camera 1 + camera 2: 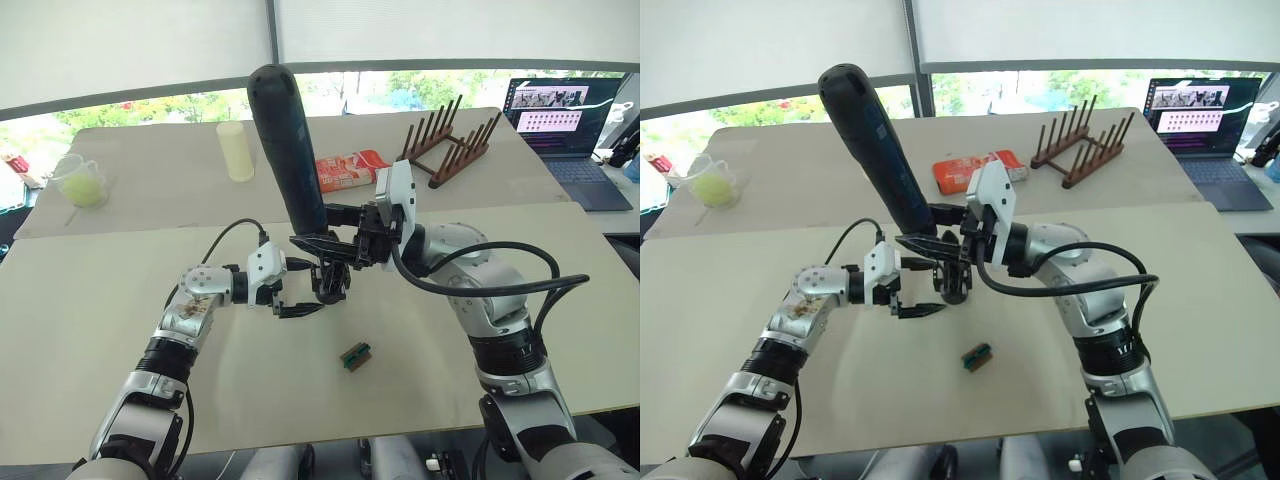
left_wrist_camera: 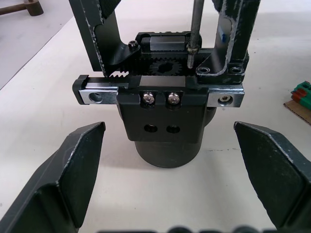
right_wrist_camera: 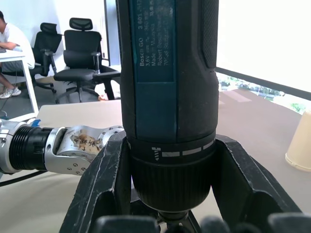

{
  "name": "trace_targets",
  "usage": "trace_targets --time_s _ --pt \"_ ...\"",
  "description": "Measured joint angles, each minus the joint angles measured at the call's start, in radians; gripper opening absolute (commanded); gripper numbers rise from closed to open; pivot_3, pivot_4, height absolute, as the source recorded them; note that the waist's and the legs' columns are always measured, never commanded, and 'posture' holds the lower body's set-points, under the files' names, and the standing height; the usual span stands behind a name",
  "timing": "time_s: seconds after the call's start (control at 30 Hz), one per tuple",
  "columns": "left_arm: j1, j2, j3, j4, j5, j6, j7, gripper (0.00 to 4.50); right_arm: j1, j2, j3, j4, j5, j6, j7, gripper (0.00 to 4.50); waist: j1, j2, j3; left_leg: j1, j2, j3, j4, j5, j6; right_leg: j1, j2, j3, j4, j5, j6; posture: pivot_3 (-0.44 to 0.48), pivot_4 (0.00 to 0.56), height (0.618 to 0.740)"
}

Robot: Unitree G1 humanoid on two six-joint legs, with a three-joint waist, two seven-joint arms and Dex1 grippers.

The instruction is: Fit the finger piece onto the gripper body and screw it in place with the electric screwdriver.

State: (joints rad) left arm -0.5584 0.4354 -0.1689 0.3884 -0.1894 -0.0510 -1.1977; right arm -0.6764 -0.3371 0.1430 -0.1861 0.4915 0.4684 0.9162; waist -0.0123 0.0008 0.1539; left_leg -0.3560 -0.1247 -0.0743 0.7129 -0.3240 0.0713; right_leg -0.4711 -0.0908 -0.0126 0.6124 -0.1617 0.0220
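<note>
Beige table (image 1: 90,300) by a window, laptop (image 1: 560,115) at 2 o'clock, far edge. Near to far:

Green-brown block (image 1: 356,356) loose at 6 o'clock of the work, well apart.

Left gripper (image 1: 297,305): fingers spread wide, empty, flanking gripper body (image 2: 163,114) w/o touching.

Gripper body upright on table at centre; two screws seated on front face, finger piece (image 2: 99,41) already mounted on rail.

Right gripper (image 1: 325,245): clamped on electric screwdriver (image 1: 290,150), tool tilted toward 11 o'clock, bit (image 2: 193,29) down beside a screw atop the body.

Judged: fitting done, screwing not under way; remaining screws, if any, cannot tell.

Beyond: wooden rack (image 1: 450,145), cream cup (image 1: 236,150).
</note>
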Motion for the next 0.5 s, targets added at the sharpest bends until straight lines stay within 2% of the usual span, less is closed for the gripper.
trace_targets --time_s 0.5 --pt "0.000 0.000 0.000 0.000 0.000 0.000 0.000 4.50 0.000 0.002 0.000 -0.001 0.002 0.000 -0.002 1.91 0.000 0.000 0.000 0.000 0.000 0.000 0.000 0.000 0.000 0.000 0.000 0.000 0.000 0.000 0.000 0.000 0.150 0.740"
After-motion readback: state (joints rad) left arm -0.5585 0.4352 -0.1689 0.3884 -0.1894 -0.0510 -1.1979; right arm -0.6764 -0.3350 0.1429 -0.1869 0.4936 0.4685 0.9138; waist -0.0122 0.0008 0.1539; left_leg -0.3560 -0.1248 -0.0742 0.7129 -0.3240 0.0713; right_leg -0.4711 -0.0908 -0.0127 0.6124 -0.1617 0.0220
